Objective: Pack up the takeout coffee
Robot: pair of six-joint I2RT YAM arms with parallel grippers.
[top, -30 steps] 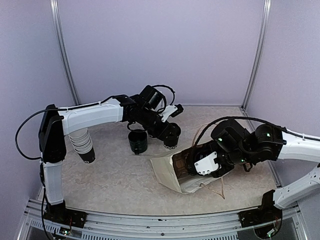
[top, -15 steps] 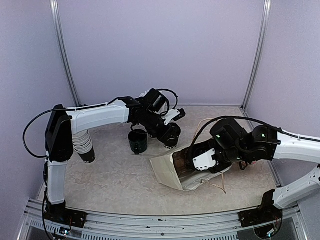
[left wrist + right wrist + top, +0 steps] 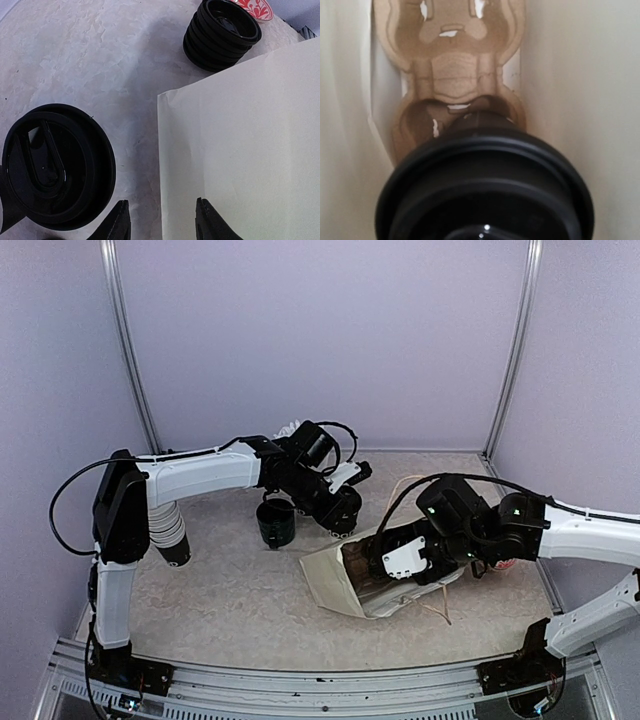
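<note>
Bag [image 3: 322, 580] lies on its side mid-tabletop [image 3: 230, 590], toward the right edge. Your right claw [image 3: 383, 566] reaches into its mouth, gripping a lidded takeout cup [image 3: 485, 190] before the cardboard carrier [image 3: 452, 75]. Your left claw [image 3: 164, 222] stands partly open, empty, beside a second cup [image 3: 55, 170].

Top view: bright, even, diffuse light from overhead, no glare. Only soft, faint shadows on the counter [image 3: 230, 590]. Wall posts [image 3: 130, 350] lean outward toward the frame edges.

Left wrist: sharp and bright. Paper bag [image 3: 250, 140] close to washed out, little texture. Glossy streaks on the black lid [image 3: 55, 165].

Right wrist: dim, warm cast inside the bag. Lidded cup [image 3: 485, 185] right at the lens, heavily blurred, with two tiny glints at the bottom edge. Cardboard tray [image 3: 450, 75] behind it is soft too.
</note>
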